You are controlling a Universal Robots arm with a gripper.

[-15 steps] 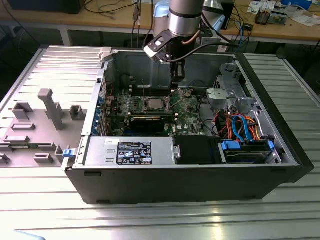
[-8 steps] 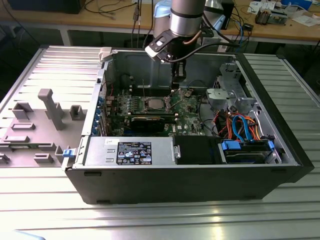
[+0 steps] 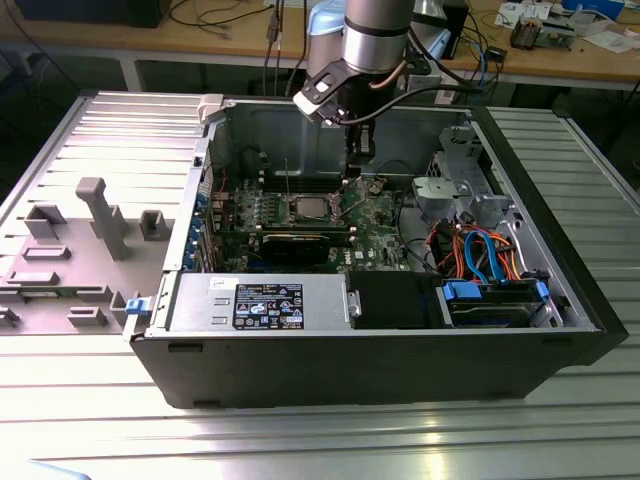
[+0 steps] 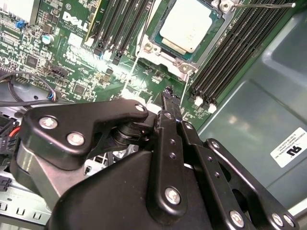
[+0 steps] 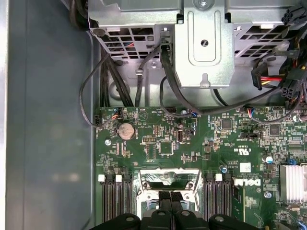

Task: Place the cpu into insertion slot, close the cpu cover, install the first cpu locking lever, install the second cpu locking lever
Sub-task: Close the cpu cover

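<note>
Cpu near the vertical arm's downward-pointing end effector, its fingers pressed together.

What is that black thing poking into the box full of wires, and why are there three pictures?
That is a robot arm reaching into an open computer case, which lies on a metal table. The exterior view comes from a camera standing away from the arm. The two wrist views come from cameras riding on the arm, looking past its black gripper. The green motherboard is the computer's main board. The shiny square is the cpu, the computer's brain. It already sits in place on the board, with a metal frame, the cpu cover, open beside it. The fingers are pressed together near it and hold nothing.
</note>
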